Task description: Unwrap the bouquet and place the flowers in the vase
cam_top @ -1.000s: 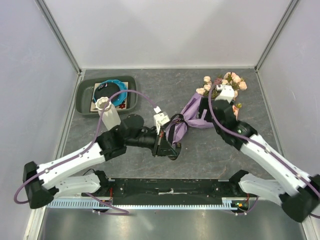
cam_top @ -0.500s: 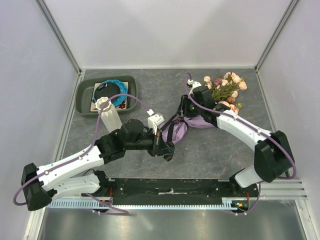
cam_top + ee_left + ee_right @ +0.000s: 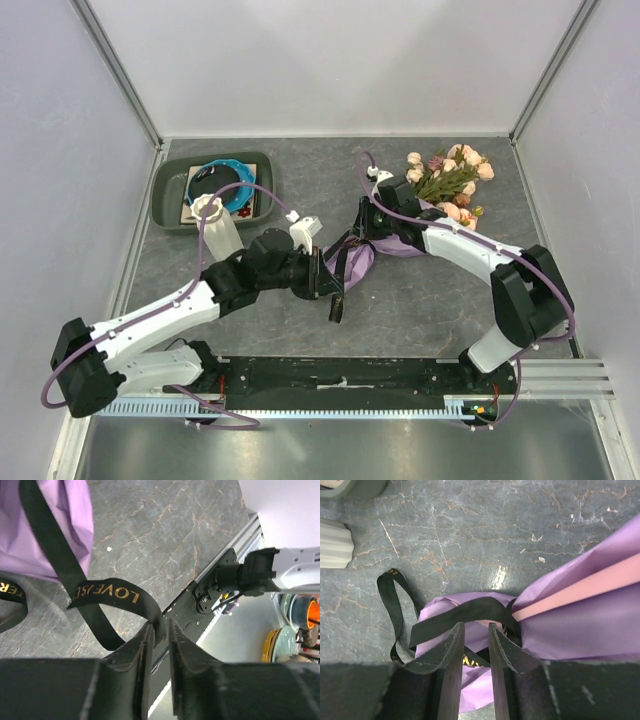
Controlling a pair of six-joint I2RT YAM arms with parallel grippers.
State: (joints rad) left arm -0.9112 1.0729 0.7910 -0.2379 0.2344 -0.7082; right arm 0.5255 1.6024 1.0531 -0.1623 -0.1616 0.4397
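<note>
1. Top view: the bouquet lies mid-table, its flowers pointing to the far right corner. The vase stands upright at left, beside the tray.
2. Left wrist: the left gripper has its jaws narrowly apart. The black ribbon loops into the gap; I cannot tell whether it is pinched.
3. Right wrist: the right gripper has its jaws narrowly apart, tips at the ribbon crossing the lilac paper. I cannot tell whether it grips.

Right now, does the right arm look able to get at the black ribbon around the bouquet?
Probably yes. The right gripper hovers right at the ribbon crossing the lilac wrapping, jaws apart either side, the ribbon showing between. The left gripper sits off at the ribbon's tail.
</note>
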